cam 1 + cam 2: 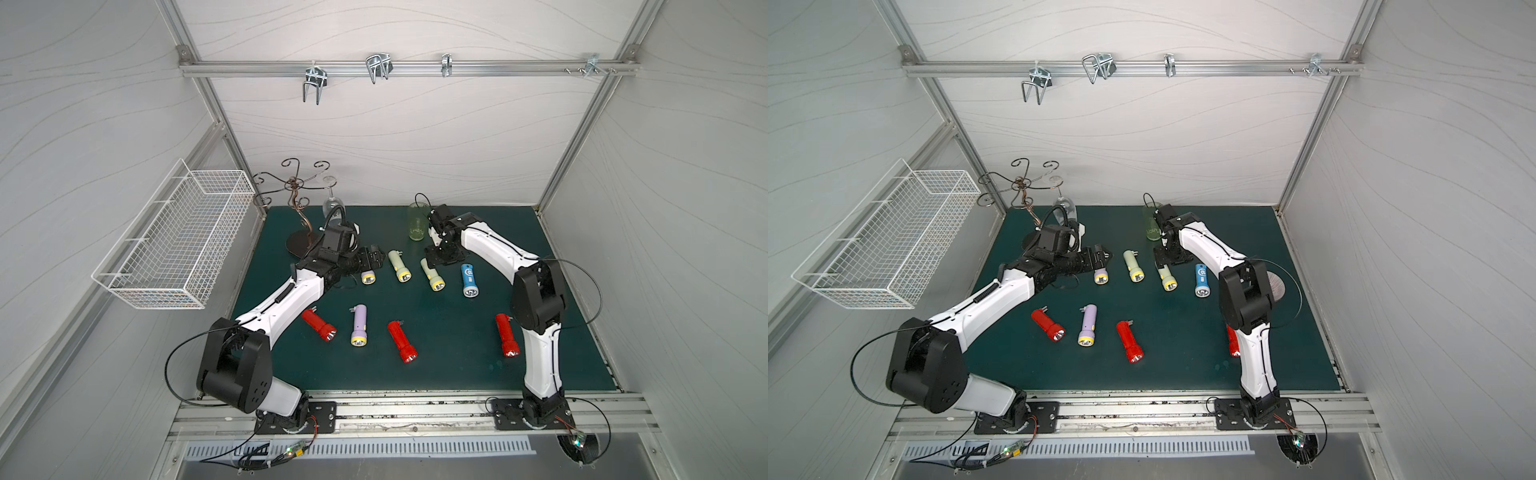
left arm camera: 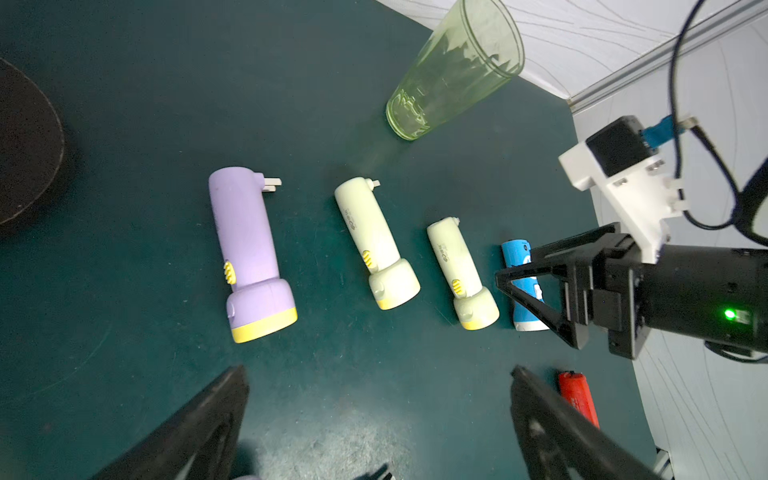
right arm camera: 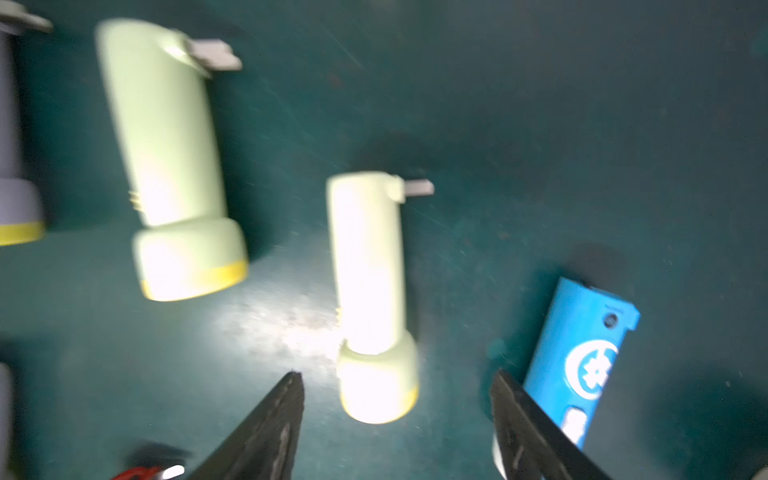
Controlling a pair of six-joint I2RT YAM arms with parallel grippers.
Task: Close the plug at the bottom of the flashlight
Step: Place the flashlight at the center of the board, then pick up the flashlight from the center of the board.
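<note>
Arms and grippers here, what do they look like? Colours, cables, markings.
The left arm and right arm: white link shells, black joint housings, thin black cables. The left gripper and right gripper: black, tapered triangular fingers. Right wrist: white camera bracket, green LED.

Camera layout: two high top views, two close wrist views.
Both top views look steeply down from high above the front edge, taking in the whole mat (image 1: 436, 374) and the back wall (image 1: 395, 137), nearly identically. The left wrist view faces down at close range on the flashlight row (image 2: 370, 237). The right wrist view, nearer and blurred, shares with it the two pale green flashlights (image 3: 365, 266) and the blue flashlight (image 3: 582, 353).
</note>
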